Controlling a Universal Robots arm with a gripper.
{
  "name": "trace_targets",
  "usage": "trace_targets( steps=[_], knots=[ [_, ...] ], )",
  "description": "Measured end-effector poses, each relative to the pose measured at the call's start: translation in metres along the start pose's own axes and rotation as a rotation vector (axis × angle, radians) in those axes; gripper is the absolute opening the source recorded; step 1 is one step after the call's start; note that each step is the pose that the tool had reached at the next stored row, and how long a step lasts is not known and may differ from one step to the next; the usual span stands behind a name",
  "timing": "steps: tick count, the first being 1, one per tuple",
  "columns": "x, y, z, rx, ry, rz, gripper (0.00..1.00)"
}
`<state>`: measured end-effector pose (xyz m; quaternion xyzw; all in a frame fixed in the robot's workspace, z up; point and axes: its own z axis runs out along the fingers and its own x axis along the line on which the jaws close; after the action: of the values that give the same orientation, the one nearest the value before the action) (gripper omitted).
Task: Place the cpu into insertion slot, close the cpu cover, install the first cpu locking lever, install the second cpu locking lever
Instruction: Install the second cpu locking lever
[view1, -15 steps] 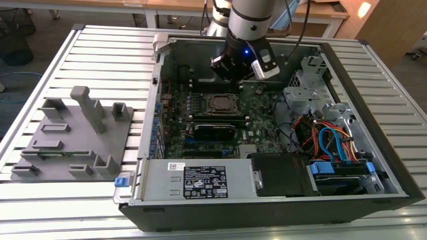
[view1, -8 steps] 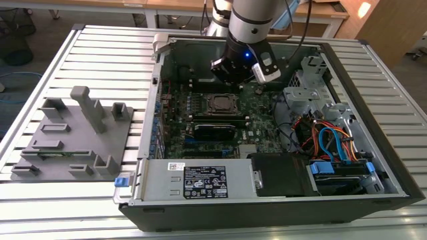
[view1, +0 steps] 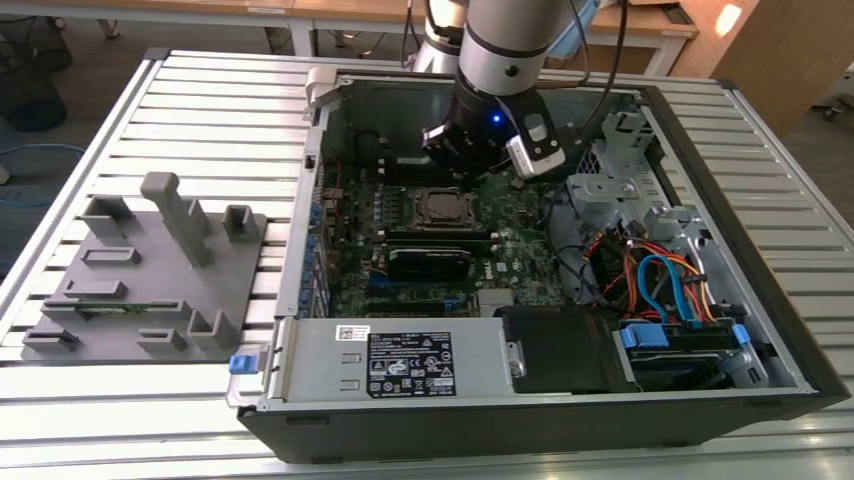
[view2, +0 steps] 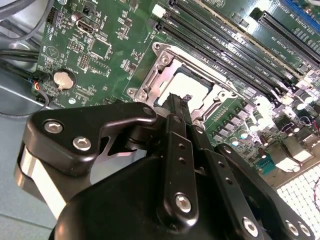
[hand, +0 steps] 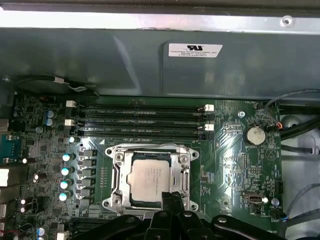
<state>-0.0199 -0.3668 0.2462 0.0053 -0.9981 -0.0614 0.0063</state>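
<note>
Exterior view: high up, well back, angled down on the open computer case (view1: 561, 270) lying on the slatted table (view1: 174, 110), with the arm (view1: 507, 50) at the far side. First wrist view: close, facing the green motherboard (hand: 230, 155) almost square-on, case wall beyond it. Second wrist view: closer still, oblique across the board (view2: 110, 50), from behind the gripper (view2: 177, 112) body. Shared by all three: the insertion slot (view1: 442, 209) (view2: 187, 87) (hand: 150, 182); both wrist views also catch the memory slots (view2: 225, 45) (hand: 140, 122).
</note>
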Motion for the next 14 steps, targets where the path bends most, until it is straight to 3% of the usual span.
trace_targets(
  steps=[14],
  knots=[
    [0.0, -0.0014, -0.0002, 0.001, 0.0, 0.0, 0.1]
  ],
)
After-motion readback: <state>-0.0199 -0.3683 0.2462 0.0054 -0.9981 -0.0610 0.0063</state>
